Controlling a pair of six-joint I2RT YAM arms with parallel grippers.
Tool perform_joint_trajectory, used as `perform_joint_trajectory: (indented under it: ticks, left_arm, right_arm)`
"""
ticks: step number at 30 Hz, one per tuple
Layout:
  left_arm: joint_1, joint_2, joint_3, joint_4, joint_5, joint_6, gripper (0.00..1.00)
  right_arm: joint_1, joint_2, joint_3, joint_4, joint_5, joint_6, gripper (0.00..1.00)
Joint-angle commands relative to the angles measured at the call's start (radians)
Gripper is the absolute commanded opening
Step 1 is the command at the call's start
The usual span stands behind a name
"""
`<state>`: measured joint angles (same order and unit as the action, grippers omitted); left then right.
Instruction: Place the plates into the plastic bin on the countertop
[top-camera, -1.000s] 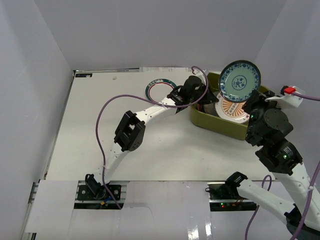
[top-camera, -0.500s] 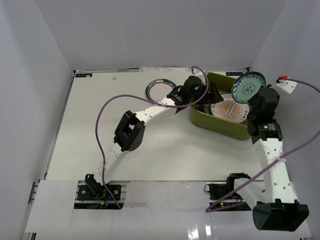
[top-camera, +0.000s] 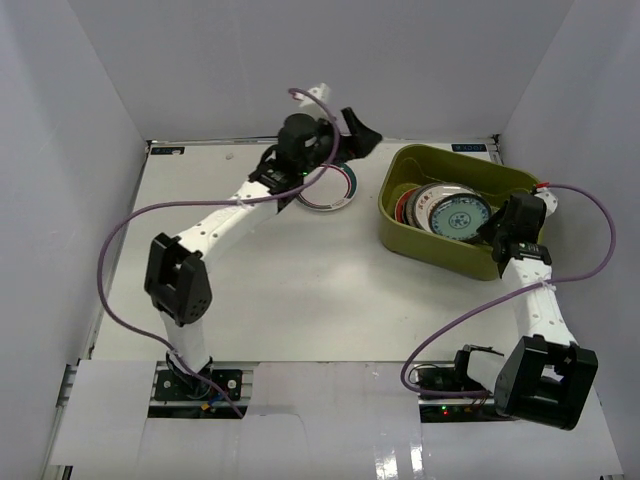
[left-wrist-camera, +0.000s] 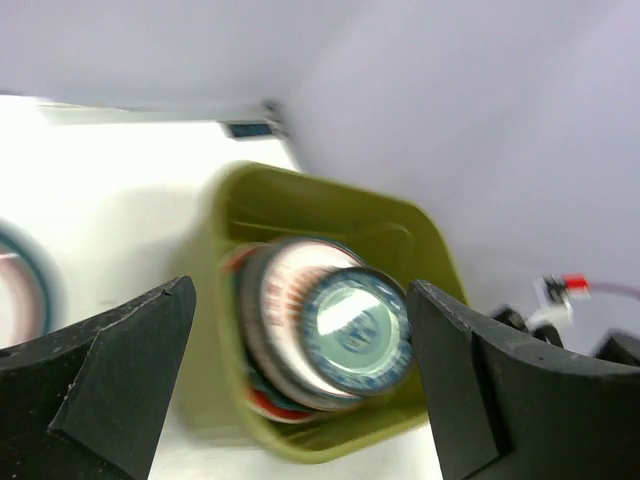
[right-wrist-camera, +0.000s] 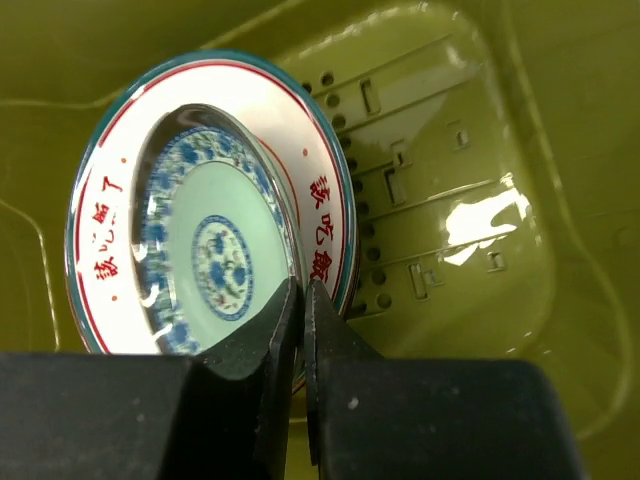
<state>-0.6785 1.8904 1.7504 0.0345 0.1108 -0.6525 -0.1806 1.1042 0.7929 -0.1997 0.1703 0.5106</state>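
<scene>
Heads up, your right jaws are clamped on the small blue plate resting in the bin, so let go next; your left jaws gape empty near the teal-rimmed plate on the worktop.

My overhead camera looks down on the table from high behind its near edge. Both wrist cameras see the bin and top plate: left from afar, right close inside.

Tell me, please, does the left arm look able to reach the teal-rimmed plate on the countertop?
Probably yes: the left gripper is open, close by the teal-rimmed plate, which lies flat and uncovered on the countertop; the right gripper grips a small blue plate in the plastic bin.
</scene>
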Motion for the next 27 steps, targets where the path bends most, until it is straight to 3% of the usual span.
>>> perform_joint_trajectory:
  ticks: [1, 2, 3, 5, 6, 9, 14, 18, 26, 27]
  left_arm:
    - [0.137, -0.088, -0.195, -0.007, -0.079, -0.047, 0.96]
    - [0.169, -0.096, -0.237, -0.013, -0.082, -0.064, 0.96]
    - [0.227, -0.105, -0.321, -0.008, -0.082, -0.099, 0.95]
    - [0.304, -0.097, -0.388, -0.001, -0.069, -0.127, 0.93]
    - [0.325, -0.067, -0.423, -0.002, -0.060, -0.140, 0.93]
    - [0.385, 0.025, -0.421, -0.018, -0.023, -0.173, 0.93]
    - [0.412, 0.165, -0.344, 0.008, 0.044, -0.200, 0.92]
    - [0.412, 0.295, -0.240, 0.016, 0.098, -0.223, 0.81]
    - [0.412, 0.434, -0.166, 0.018, 0.109, -0.249, 0.31]
    - [0.412, 0.435, -0.167, 0.019, 0.106, -0.249, 0.18]
  right_arm:
    - [-0.010, 0.009, -0.003, 0.085, -0.081, 0.043, 0.08]
    - [-0.010, 0.011, -0.009, 0.085, -0.078, 0.045, 0.11]
    - [-0.011, 0.008, -0.014, 0.083, -0.071, 0.048, 0.28]
    - [-0.011, -0.010, -0.021, 0.083, -0.068, 0.048, 0.48]
    - [-0.011, -0.023, -0.021, 0.083, -0.065, 0.048, 0.67]
    - [-0.011, -0.084, -0.003, 0.083, -0.067, 0.039, 0.92]
    - [-0.008, -0.216, 0.031, 0.069, -0.149, 0.028, 0.95]
    - [0.012, -0.312, -0.039, 0.121, -0.271, 0.066, 0.89]
    - [0.095, -0.377, -0.083, 0.135, -0.362, 0.101, 0.86]
    - [0.105, -0.376, -0.081, 0.137, -0.368, 0.104, 0.85]
